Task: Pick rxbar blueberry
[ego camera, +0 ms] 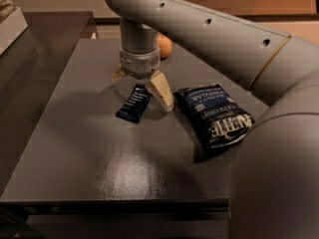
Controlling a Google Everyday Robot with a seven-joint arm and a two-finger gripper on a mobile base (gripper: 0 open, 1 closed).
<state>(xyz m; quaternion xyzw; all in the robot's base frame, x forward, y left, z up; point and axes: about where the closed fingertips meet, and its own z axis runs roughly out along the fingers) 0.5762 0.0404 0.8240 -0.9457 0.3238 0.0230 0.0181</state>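
Observation:
The rxbar blueberry is a small flat navy wrapper with white lettering, lying on the dark grey table near its middle. My gripper hangs just above the bar's far end, pointing down. Its fingers are spread: one cream fingertip stands to the right of the bar, the other shows at the left behind the wrist. Nothing is held between them.
A large dark blue chip bag lies right of the bar, close to the right fingertip. A round orange fruit sits at the table's back, behind the arm. A dark brown counter edge is at far left.

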